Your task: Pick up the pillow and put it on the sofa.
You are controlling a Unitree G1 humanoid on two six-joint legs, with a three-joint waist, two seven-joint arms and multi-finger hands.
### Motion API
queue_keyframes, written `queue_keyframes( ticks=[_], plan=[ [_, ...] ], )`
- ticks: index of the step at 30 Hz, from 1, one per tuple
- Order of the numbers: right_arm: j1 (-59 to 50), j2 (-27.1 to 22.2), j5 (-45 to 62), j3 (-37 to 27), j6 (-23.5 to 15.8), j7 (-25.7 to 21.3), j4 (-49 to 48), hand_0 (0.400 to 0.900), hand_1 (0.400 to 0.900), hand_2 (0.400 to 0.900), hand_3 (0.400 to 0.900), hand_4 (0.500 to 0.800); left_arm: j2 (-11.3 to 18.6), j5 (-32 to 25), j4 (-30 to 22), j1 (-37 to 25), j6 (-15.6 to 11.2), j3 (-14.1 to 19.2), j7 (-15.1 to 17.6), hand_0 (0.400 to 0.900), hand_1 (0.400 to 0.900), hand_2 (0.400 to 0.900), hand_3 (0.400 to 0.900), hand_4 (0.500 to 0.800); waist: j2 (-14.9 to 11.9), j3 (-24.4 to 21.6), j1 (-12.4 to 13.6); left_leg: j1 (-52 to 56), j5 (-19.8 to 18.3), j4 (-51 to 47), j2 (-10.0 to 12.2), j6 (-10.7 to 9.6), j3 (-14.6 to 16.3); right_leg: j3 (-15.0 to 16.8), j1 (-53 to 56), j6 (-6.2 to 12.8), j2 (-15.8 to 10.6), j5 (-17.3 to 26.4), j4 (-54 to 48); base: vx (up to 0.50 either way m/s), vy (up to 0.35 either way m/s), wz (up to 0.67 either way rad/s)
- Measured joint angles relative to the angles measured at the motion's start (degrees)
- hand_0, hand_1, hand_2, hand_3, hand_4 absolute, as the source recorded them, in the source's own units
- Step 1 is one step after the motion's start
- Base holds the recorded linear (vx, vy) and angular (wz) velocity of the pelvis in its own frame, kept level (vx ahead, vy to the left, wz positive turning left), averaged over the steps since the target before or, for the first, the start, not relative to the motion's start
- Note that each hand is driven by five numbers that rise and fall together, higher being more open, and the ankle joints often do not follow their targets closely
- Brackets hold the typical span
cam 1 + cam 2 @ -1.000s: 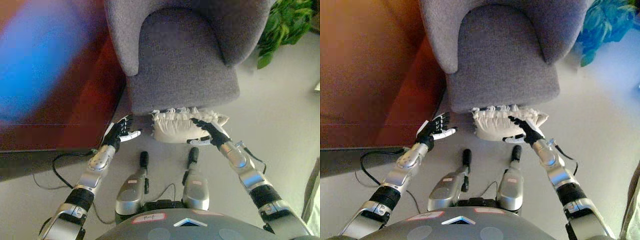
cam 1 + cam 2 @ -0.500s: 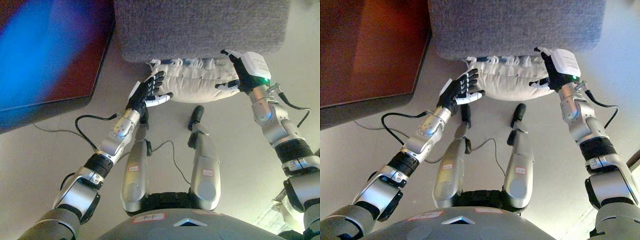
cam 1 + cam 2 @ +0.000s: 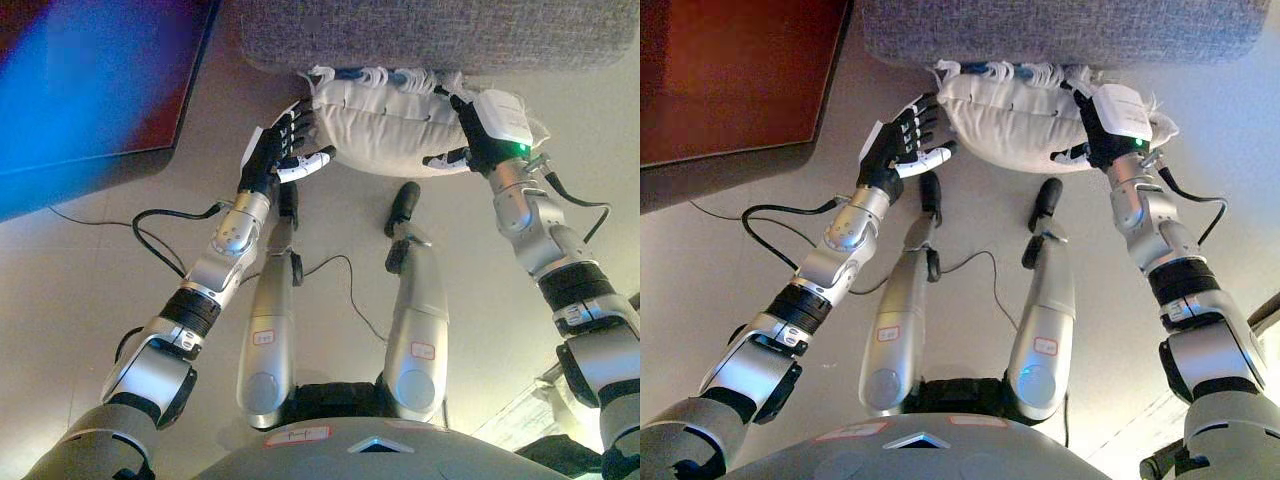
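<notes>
Down on the pale floor (image 3: 90, 290), right against the front edge of the grey upholstered sofa (image 3: 430, 30), lies the cream-white frilled fabric pillow (image 3: 385, 125), and most of it sits between my two hands. Its long axis runs from my left to my right, parallel to the sofa's edge, so its left short end faces my left palm.

My left hand (image 3: 282, 150) is at the pillow's left end, fingers spread and nearly straight, the white-tipped thumb pointing toward the fabric; it looks to be touching or just short of it, and grips nothing. My right hand (image 3: 478, 130) is above the pillow's right part, seen mostly from its back. I judge the right hand to be over the pillow, not yet pressing on it.

Whether my right fingers are curled I cannot tell, since the back of the hand covers them. The pillow's far edge, with its frill, is tucked under the sofa's overhang, and the sofa seat itself is cut off at the top. A dark reddish-brown wooden panel (image 3: 730, 80) fills the upper left.
</notes>
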Motion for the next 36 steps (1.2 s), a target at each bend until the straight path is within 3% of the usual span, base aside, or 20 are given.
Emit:
queue_keyframes(
  ticks=[12, 22, 36],
  plan=[
    [-5.5, 0.0, 0.0, 0.1, 0.0, -2.6, 1.5, 0.900, 0.900, 0.900, 0.900, 0.800, 0.3, -0.5, 0.0, -1.3, -1.2, 0.1, 1.3, 0.900, 0.900, 0.900, 0.900, 0.800, -0.1, 0.1, -1.2, -9.3, -0.8, 5.6, 0.1, 0.1, 0.0, 0.8, -8.5, -0.38, -0.4, -0.2, 3.9, 0.00, -0.002, 0.02],
    [-11.1, -0.3, -0.2, 0.9, 0.8, -7.0, 4.9, 0.900, 0.900, 0.900, 0.900, 0.800, 0.6, -1.2, -0.7, -3.0, -1.6, -0.2, 2.1, 0.900, 0.900, 0.900, 0.900, 0.800, -0.1, 0.1, 0.5, -16.3, -1.8, 9.7, 0.0, 0.0, -0.2, 1.5, -15.2, -1.27, -0.7, -0.9, 7.3, 0.00, 0.005, 0.04],
    [-16.9, -2.2, -0.3, 4.4, 2.7, -6.0, 5.5, 0.900, 0.900, 0.900, 0.900, 0.800, 1.4, -2.7, -0.7, -3.0, -1.6, -1.0, 2.1, 0.900, 0.900, 0.900, 0.900, 0.800, -0.1, 0.1, 0.5, -20.1, -2.0, 11.5, 0.0, -0.4, -0.4, 1.7, -19.0, -1.50, -1.1, -1.2, 9.1, 0.00, 0.000, 0.00]
  ],
)
